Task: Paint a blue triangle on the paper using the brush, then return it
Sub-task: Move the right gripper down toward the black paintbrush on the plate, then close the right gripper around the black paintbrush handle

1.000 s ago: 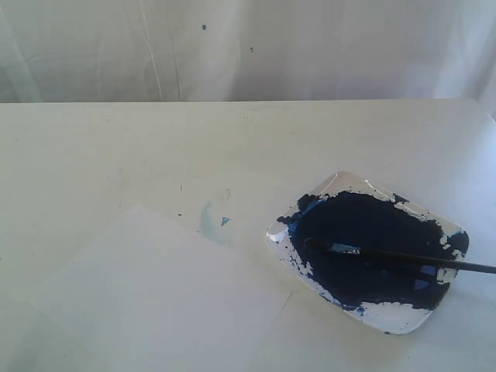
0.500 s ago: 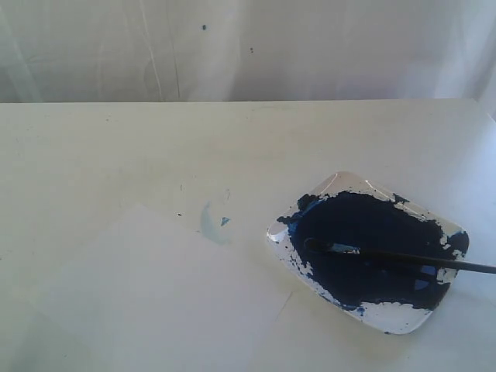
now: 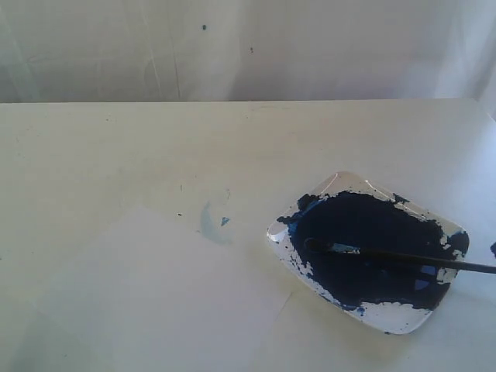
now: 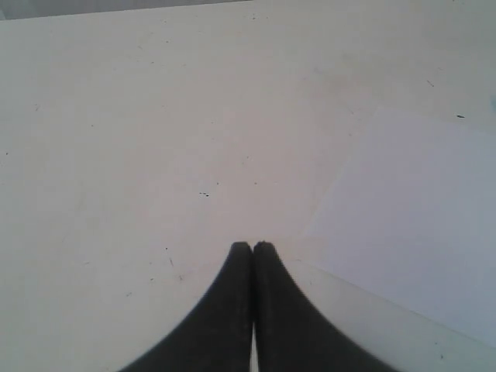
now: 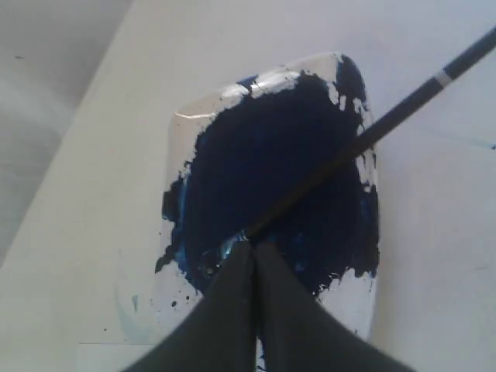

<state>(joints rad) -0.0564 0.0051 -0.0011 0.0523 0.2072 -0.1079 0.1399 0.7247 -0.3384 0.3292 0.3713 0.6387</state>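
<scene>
The brush (image 3: pixel 403 258) lies across a paint tray (image 3: pixel 403 319), its tip in the navy pool and its black handle running off the right edge. The off-white paper (image 3: pixel 155 294) lies at the front left. No blue triangle is in view on it. In the right wrist view my right gripper (image 5: pixel 254 245) is shut and empty above the tray (image 5: pixel 350 301), its tips lined up with the ferrule end of the brush (image 5: pixel 364 139). My left gripper (image 4: pixel 253 246) is shut and empty over bare table beside the paper (image 4: pixel 418 201). Neither gripper shows clearly in the exterior view.
A faint pale-blue smudge (image 3: pixel 211 221) marks the table between the paper and the tray. The dark navy paint pool (image 3: pixel 364 232) fills most of the tray. A white cloth backdrop (image 3: pixel 248 46) hangs behind the table's far edge.
A small dark shape has come into view at the right edge of the exterior view, beside the tray. The brush, tray and paper have not moved.
</scene>
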